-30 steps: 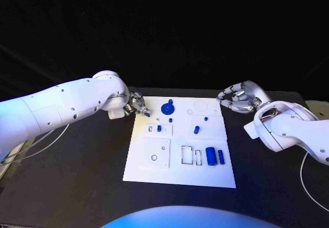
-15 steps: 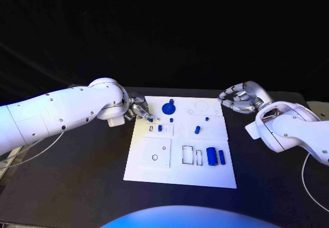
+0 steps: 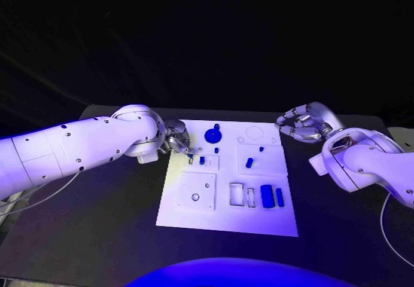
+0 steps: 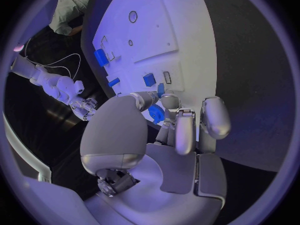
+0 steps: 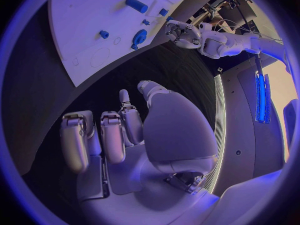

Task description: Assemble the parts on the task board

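Observation:
The white task board (image 3: 226, 206) lies mid-table with several blue parts on it: a round one (image 3: 213, 136) at the far side, small pieces (image 3: 202, 160) (image 3: 249, 162) in the middle, and a thick cylinder (image 3: 267, 196) with a thin bar (image 3: 279, 195) near the front right. My left hand (image 3: 179, 142) hovers over the board's far left edge. In the left wrist view it pinches a small blue part (image 4: 156, 114) between thumb and fingertip. My right hand (image 3: 302, 124) hangs off the board's far right corner, its fingers (image 5: 115, 135) curled in on nothing.
Black table (image 3: 95, 227) surrounds the board on all sides. Outlined slots (image 3: 236, 194) and a small hole (image 3: 195, 197) mark the board's near half. The left forearm (image 3: 78, 149) stretches across the table's left side.
My left hand has moved from beside the board's far left edge to over it, carrying the small blue part toward the small pieces there. The right hand has stayed put.

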